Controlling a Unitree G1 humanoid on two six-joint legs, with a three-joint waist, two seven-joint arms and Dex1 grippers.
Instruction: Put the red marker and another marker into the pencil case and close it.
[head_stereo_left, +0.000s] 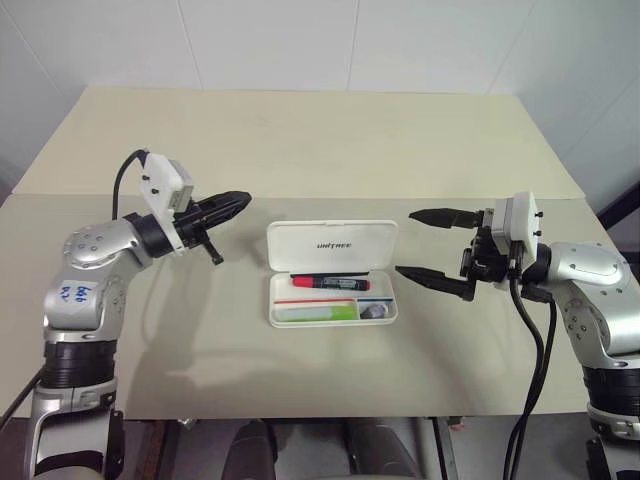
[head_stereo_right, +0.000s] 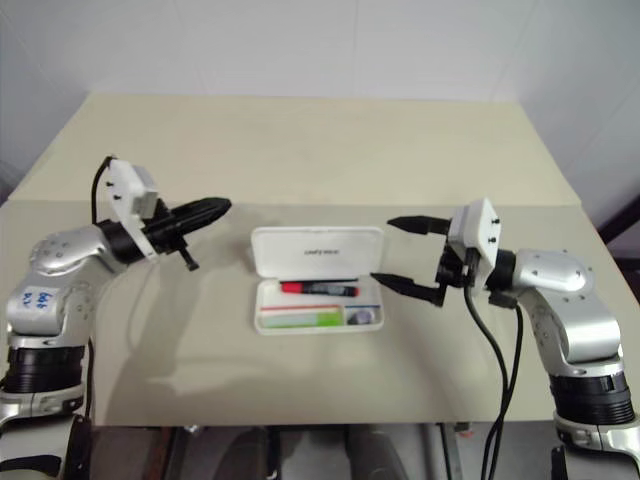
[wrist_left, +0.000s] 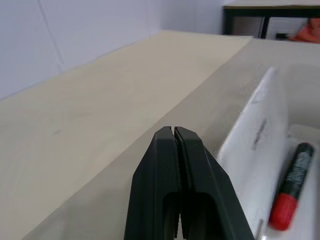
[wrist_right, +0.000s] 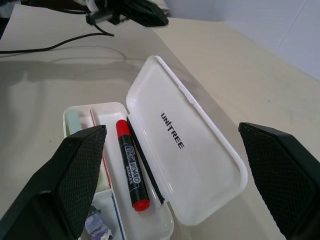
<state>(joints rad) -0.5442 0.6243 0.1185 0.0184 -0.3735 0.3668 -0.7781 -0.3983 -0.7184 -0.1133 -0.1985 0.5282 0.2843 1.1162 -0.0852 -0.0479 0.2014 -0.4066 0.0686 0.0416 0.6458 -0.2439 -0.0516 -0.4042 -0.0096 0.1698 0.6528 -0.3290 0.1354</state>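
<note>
On beige tabletop (head_stereo_left: 300, 150), glossy rounded white case (head_stereo_left: 332, 245), open

Two head views from above, facing forward and down over the table (head_stereo_left: 300, 140), left wrist view low and close beside the pencil case (wrist_left: 260, 145), right wrist view close above it, all sharing the case

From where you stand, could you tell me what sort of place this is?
Probably a lab or test room: a plain beige table against bare white walls, holding one white hard-shell pencil case, open, between two robot arms.
</note>
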